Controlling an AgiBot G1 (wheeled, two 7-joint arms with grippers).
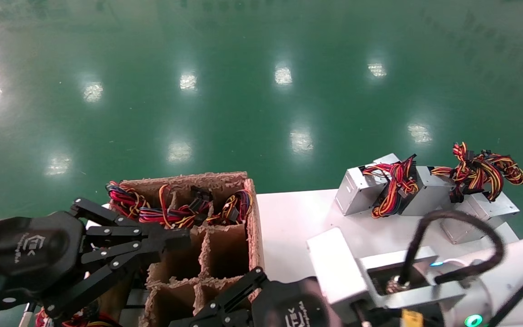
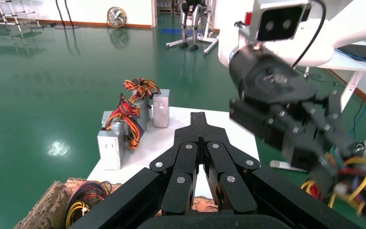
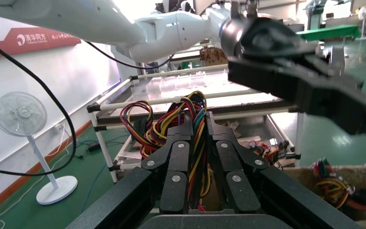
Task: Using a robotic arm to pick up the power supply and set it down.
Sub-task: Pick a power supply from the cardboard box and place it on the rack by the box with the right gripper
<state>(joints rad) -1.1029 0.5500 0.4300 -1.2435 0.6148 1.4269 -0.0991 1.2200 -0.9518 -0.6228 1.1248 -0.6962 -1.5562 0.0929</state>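
Note:
My right gripper (image 3: 199, 121) is shut on a red-yellow-black wire bundle (image 3: 171, 119) that runs up between its fingers; the metal box of that power supply is hidden. In the head view this gripper (image 1: 184, 321) sits at the bottom edge, over the near cells of the cardboard box. The left wrist view shows it (image 2: 314, 157) with wires (image 2: 357, 176) hanging below. My left gripper (image 1: 182, 238) is shut and empty, hovering over the box's left side, its tips (image 2: 198, 119) pressed together. Three silver power supplies (image 1: 361, 188) (image 1: 425, 195) (image 1: 479, 213) stand on the white table (image 1: 288, 218).
A brown cardboard box with dividers (image 1: 250, 218) stands on the left part of the table, with more wire bundles (image 1: 175, 211) in its far cells. Green floor lies beyond. The right wrist view shows a metal rack (image 3: 124, 102) and a standing fan (image 3: 19, 114) off to the side.

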